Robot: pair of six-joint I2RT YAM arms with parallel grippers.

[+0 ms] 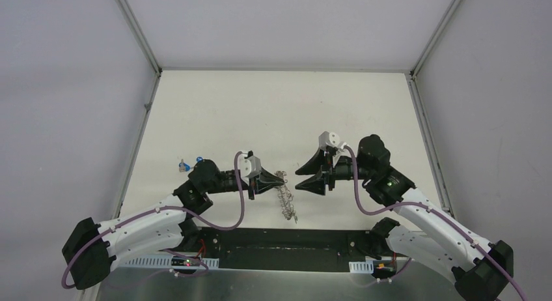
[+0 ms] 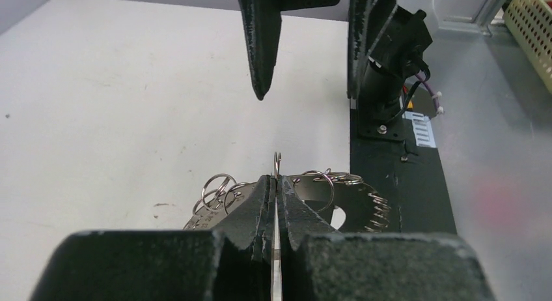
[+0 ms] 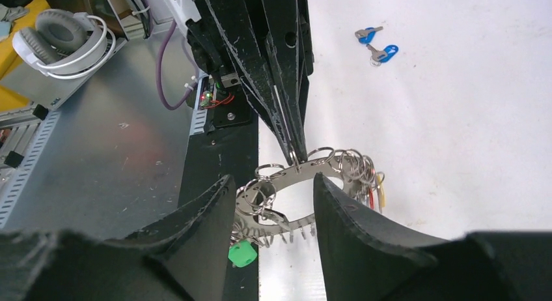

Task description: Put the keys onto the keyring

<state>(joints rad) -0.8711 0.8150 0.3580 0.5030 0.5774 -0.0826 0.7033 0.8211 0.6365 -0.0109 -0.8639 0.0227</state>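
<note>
- Keyring [image 3: 280,177] hangs tilted near the front edge of the white table [image 1: 260,105], between the two arms, its rim lined all round with small wire loops.
- Whether its lower edge rests on the table cannot be told.
- The left gripper [image 1: 281,178] has its fingers pressed tight together on one small wire loop at the top of the ring; the loop pokes up just above the fingertips in the left wrist view.
- The right gripper [image 1: 297,179] faces the left one with its jaws parted and nothing between them. It sits close to the ring but apart from it.
- A green key head [image 3: 242,254] hangs from the ring's lower side, and red and yellow tags [image 3: 372,195] show among the loops on the far side.
- Two blue-headed keys [image 3: 383,52] lie loose on the table, just beside each other, well away from the ring and beyond the left arm's elbow.
</note>
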